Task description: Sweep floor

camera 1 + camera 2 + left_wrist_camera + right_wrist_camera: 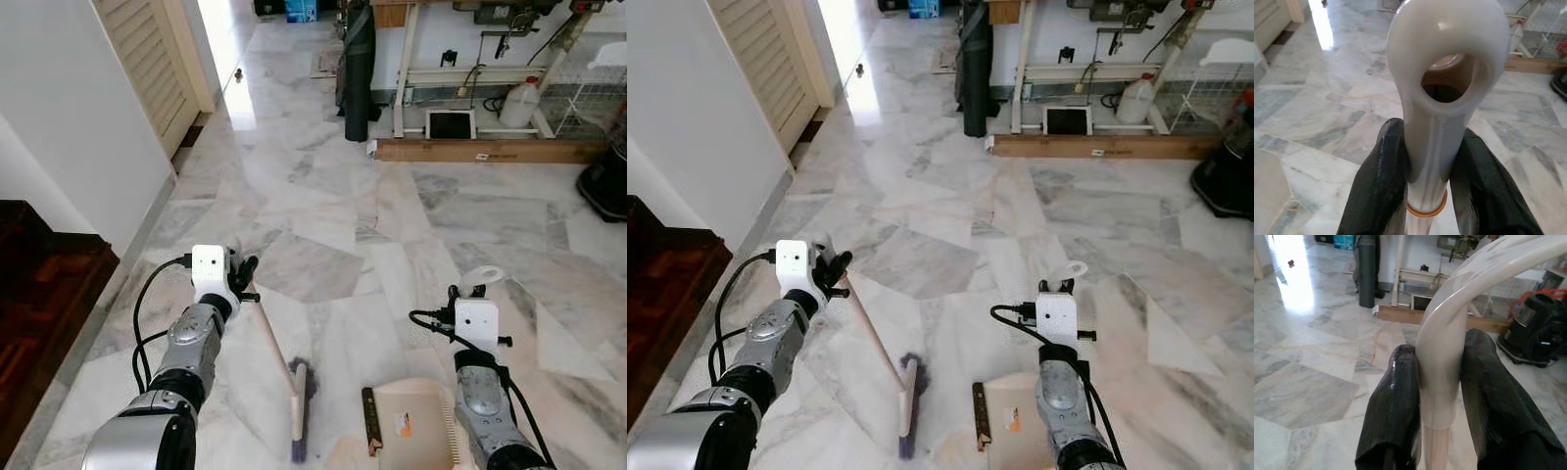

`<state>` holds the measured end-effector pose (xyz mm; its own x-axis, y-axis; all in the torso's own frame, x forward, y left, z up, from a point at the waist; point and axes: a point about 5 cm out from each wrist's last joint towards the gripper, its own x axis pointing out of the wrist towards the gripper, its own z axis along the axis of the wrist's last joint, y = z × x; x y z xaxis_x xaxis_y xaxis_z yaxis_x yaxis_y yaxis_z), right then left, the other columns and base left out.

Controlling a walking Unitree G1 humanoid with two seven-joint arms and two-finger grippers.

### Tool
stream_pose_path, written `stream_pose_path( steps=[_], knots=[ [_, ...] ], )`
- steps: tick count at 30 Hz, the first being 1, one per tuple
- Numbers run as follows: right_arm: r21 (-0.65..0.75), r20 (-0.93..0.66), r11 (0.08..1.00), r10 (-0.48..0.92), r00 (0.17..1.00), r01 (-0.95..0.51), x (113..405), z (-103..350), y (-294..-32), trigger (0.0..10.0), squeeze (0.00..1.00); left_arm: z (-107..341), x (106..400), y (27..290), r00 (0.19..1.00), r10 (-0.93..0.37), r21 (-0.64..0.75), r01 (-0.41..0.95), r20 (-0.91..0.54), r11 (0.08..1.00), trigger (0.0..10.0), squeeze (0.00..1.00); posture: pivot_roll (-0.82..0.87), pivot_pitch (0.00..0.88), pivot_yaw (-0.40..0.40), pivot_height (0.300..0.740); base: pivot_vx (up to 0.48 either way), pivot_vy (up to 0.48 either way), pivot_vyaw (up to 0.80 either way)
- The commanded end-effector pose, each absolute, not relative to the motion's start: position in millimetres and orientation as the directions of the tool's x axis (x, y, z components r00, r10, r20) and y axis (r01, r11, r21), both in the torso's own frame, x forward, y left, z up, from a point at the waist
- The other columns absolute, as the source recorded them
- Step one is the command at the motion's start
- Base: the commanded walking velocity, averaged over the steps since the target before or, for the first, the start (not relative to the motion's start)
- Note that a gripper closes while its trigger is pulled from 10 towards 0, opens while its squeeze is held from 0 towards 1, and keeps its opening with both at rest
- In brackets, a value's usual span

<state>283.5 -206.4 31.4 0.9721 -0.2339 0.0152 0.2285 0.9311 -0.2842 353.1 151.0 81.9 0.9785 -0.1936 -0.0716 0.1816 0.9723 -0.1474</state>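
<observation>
Out in front of the robot, left gripper (pixel 1422 171) jaws pinched the broom (pixel 299 411) handle, right gripper (pixel 1437 396) jaws pinched the dustpan (pixel 407 426) handle, pan facing the bristles to catch dirt.

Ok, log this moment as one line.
left gripper: shut on broom handle | right gripper: shut on dustpan handle | broom head beside dustpan on marble floor

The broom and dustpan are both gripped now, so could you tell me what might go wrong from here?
The left gripper pinches only the very top of the broom handle, so the brush head may twist or slip sideways. The brush lies beside the dustpan, facing its mouth across a gap, so dirt could miss it. The right gripper holds a curved handle that could rotate.
</observation>
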Motion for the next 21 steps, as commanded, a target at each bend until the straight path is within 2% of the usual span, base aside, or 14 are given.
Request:
stream_pose_path(
  steps=[1,8,12,21],
  knots=[
    [-0.297,-0.047,0.934,-0.222,0.974,0.199,274.4,18.6,-202.8,10.0,0.00,73.2,349.8,151.9,0.978,-0.177,-0.194,0.153,-0.111,0.969,10.0,0.00,-0.05,0.156,0.106,0.740,0.000,0.000,0.00],
    [-0.287,-0.046,0.939,-0.210,0.977,0.188,268.0,14.9,-197.7,10.0,0.00,70.5,349.0,143.4,0.973,-0.202,-0.325,0.157,-0.109,0.933,10.0,0.00,-0.06,0.192,0.104,0.740,0.000,0.000,0.00],
    [-0.285,-0.047,0.943,-0.192,0.980,0.171,266.0,13.5,-192.7,10.0,0.00,65.1,347.5,135.9,0.962,-0.243,-0.510,0.150,-0.121,0.847,10.0,0.00,-0.06,0.203,0.103,0.740,0.000,0.000,0.00],
    [-0.280,-0.044,0.945,-0.192,0.980,0.172,263.6,13.2,-192.3,10.0,0.00,68.6,349.8,131.1,0.948,-0.306,-0.678,0.172,-0.083,0.715,10.0,0.00,-0.06,0.215,0.106,0.740,0.000,0.000,0.00]
  ],
)
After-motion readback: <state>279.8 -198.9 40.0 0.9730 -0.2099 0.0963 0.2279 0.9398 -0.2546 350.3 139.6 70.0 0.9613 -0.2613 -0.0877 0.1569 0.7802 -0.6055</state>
